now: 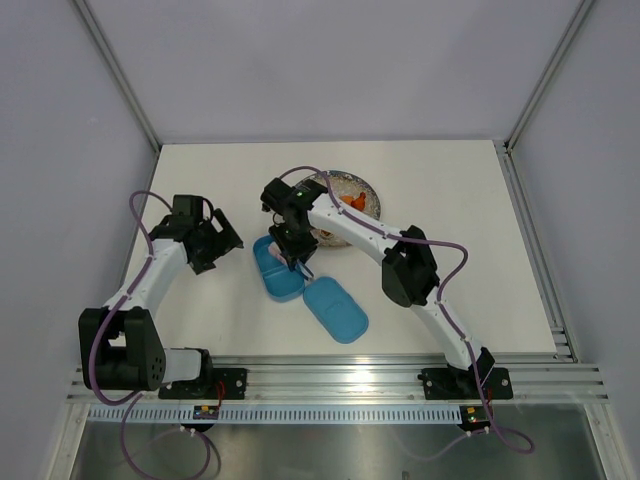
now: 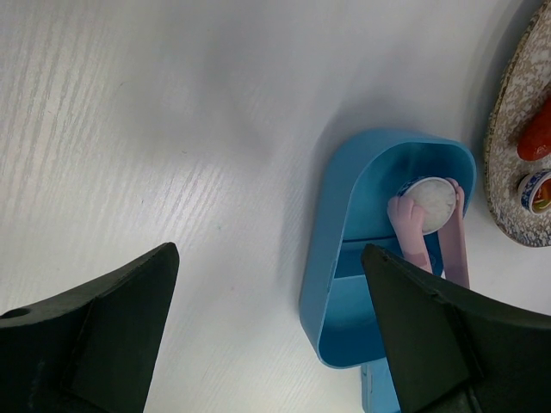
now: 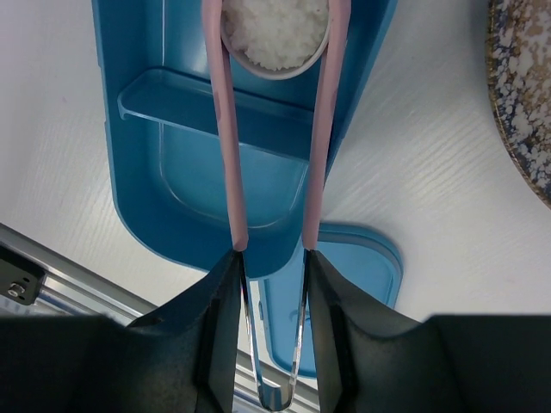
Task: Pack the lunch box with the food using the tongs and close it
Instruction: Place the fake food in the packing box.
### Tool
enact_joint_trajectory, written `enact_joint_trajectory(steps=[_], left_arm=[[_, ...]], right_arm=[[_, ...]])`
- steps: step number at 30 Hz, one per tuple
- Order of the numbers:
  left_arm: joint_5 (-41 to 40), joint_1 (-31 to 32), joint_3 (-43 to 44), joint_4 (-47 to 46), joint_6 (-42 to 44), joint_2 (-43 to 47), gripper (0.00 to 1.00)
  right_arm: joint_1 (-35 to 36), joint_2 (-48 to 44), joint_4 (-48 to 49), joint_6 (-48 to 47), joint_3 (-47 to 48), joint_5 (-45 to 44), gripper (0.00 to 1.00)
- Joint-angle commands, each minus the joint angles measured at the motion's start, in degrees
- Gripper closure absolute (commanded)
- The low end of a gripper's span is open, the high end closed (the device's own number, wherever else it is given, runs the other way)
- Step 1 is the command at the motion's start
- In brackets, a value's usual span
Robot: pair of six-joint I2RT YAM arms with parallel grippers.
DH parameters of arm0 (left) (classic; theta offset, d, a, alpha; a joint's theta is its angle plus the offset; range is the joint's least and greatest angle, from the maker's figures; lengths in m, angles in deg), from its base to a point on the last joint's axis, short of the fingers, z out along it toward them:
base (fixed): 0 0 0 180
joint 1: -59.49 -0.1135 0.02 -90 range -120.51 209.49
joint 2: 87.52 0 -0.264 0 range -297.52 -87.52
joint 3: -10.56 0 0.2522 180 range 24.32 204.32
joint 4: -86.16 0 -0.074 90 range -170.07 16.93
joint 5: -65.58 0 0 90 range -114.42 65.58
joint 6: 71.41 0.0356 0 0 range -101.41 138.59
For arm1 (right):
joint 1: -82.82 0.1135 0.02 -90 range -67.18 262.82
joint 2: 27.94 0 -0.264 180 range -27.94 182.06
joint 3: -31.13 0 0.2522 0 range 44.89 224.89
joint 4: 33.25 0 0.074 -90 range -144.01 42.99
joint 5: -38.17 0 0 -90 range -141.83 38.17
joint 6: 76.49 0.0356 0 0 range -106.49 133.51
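Observation:
The blue lunch box (image 1: 272, 272) lies open in the middle of the table, a divider (image 3: 207, 105) across it. My right gripper (image 1: 294, 247) hangs over it, shut on the pale pink tongs (image 3: 227, 155). The tongs' tips pinch a small cup of white rice inside the box's far compartment (image 2: 392, 176); the near compartment (image 3: 225, 185) holds nothing. The flat blue lid (image 1: 336, 309) lies beside the box on the near right. My left gripper (image 1: 226, 236) stands open left of the box with nothing between its fingers (image 2: 129, 310).
A round speckled plate (image 1: 368, 190) stands behind the box with orange pieces (image 1: 356, 200). In the left wrist view the plate (image 2: 515, 129) carries a red sausage (image 2: 538, 138) and a small round piece (image 2: 535, 189). Aluminium rails (image 1: 330, 375) run along the near edge.

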Motion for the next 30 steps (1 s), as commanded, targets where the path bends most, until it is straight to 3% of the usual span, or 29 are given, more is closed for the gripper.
enact_joint_trajectory(steps=[1, 20, 25, 30], left_arm=[[0.2, -0.4, 0.3, -0.1, 0.8, 2.4, 0.08], [1.0, -0.4, 0.5, 0.4, 0.9, 3.1, 0.08], [1.7, -0.4, 0.5, 0.0, 0.9, 2.8, 0.08], [1.7, -0.4, 0.4, 0.1, 1.0, 2.9, 0.08]], right_arm=[[0.7, 0.0, 0.4, -0.7, 3.0, 2.2, 0.75], [1.6, 2.0, 1.8, -0.4, 3.9, 5.0, 0.71], [1.7, 2.0, 1.5, -0.4, 3.8, 4.9, 0.59], [1.8, 2.3, 1.4, -0.5, 4.3, 4.9, 0.55]])
